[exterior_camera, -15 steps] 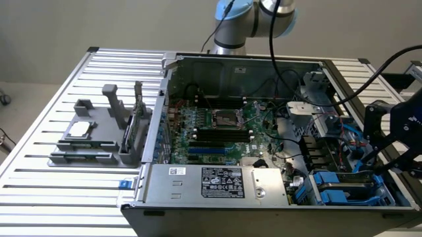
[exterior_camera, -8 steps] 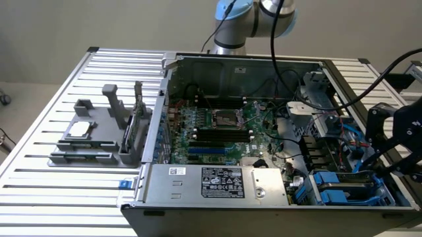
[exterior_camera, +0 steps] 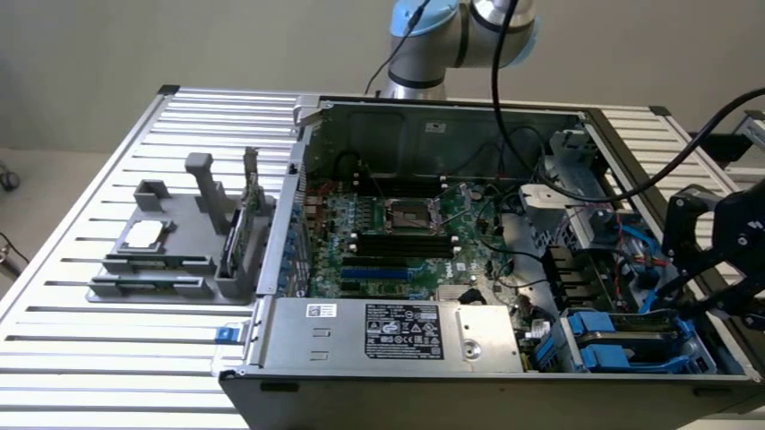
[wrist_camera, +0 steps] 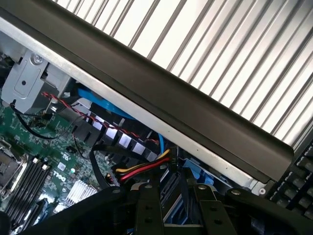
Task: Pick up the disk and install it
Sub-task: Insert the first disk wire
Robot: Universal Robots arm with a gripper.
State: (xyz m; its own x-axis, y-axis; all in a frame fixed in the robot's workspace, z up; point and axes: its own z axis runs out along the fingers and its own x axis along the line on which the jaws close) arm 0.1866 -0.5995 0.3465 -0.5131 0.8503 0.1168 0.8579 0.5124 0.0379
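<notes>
Farthest from the gripper, at the exterior view's left, a grey fixture [exterior_camera: 179,269] stood on the slatted metal table [exterior_camera: 72,296]. It carried a small silver chip [exterior_camera: 143,236] and a thin dark card [exterior_camera: 253,193] set upright.

Nearer, the open computer case [exterior_camera: 478,399] lay on its side. Its green motherboard [exterior_camera: 382,242] faced up, the processor socket [exterior_camera: 403,215] near its middle. The labelled power supply [exterior_camera: 395,331] sat along the case wall closest to the camera. The arm's blue-and-silver joints [exterior_camera: 460,27] rose behind the case.

At the exterior view's right, the black gripper [exterior_camera: 693,300] reached down into the corner of the case that held the drive bays. The disk [exterior_camera: 628,340] sat directly under it, low in the bay, with its bright blue carrier showing around a darker top.

In the wrist view the gripper [wrist_camera: 171,188] had its two black fingers [wrist_camera: 146,205] partly closed. They held nothing, and a grey and blue edge of the drive bay below showed between them. Just beyond the fingertips ran a red, yellow and black cable bundle [wrist_camera: 142,169], with the dark case rim [wrist_camera: 195,112] past that.
</notes>
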